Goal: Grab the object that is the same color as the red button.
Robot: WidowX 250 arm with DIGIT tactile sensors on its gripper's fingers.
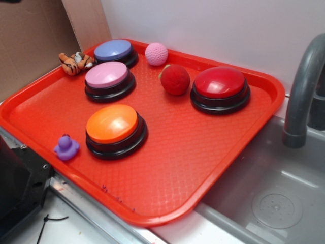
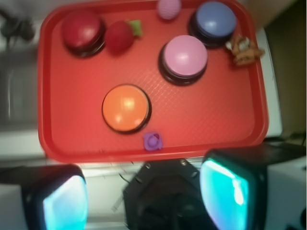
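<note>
- The gripper (image 2: 144, 196) is seen only in the wrist view, at the near edge; its two pads (image 2: 225, 191) are spread wide apart, with nothing held between them, and it hangs short of the red tray (image 1: 203, 152).
- A small purple duck (image 1: 66, 147) is set at the tray's near rim, just beside the orange button (image 1: 114, 127).
- The pink button (image 1: 108, 79) is placed further in, with the blue button (image 1: 116, 52) behind it.
- A toy tiger (image 1: 75, 62) is laid at the rim, next to the blue button.
- The fuzzy red ball (image 1: 175, 79) is found toward the far side of the tray, just beside the red button (image 1: 220, 87) and near touching it; something small and green is seen at its edge in the wrist view.
- A pink ball (image 1: 156, 53) is seated at the far rim, beyond the red ball.
- A grey sink (image 1: 264, 193) with a faucet (image 1: 300, 96) is seen beside the tray.
</note>
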